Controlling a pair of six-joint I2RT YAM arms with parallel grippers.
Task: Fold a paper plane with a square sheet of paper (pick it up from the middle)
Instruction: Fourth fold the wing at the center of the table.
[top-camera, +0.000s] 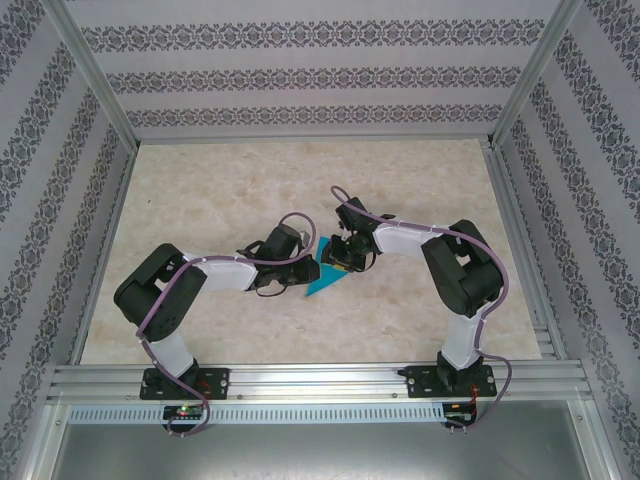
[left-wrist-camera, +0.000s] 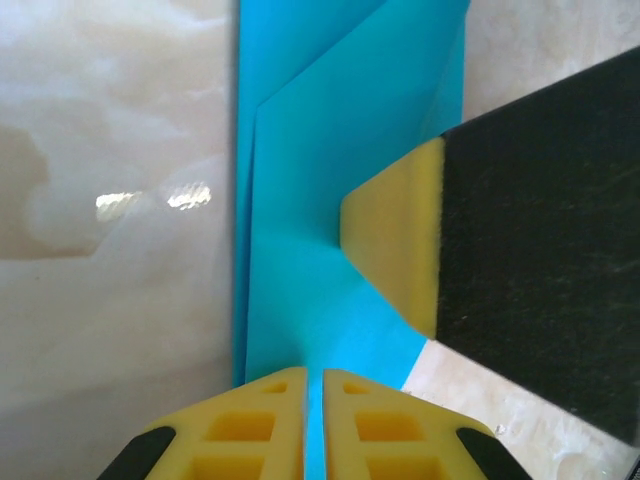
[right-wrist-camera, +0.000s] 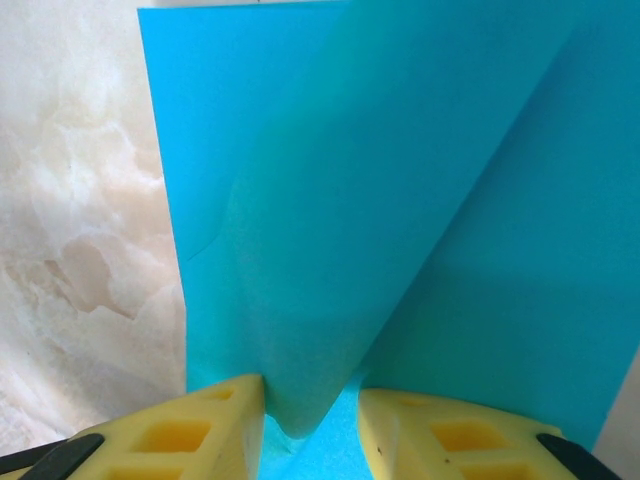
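Note:
The square sheet of paper (top-camera: 322, 281) is cyan-blue and lies partly folded on the marble table, its diagonal flaps giving it a pointed outline. In the left wrist view the paper (left-wrist-camera: 300, 180) shows creases, and my left gripper (left-wrist-camera: 314, 385) is slightly open with its tips down on the near edge. In the top view, my left gripper (top-camera: 304, 269) is at the paper's left side and my right gripper (top-camera: 342, 262) at its upper right. My right gripper (right-wrist-camera: 312, 400) is partly shut, with a raised flap of the paper (right-wrist-camera: 350, 150) pointing down between its fingers. One right fingertip (left-wrist-camera: 395, 240) rests on the sheet.
The marble tabletop (top-camera: 220, 190) stretches bare to the left, right and back of the paper. Patterned walls (top-camera: 300, 80) and aluminium posts enclose it. A metal rail (top-camera: 320, 380) with both arm bases runs along the near edge.

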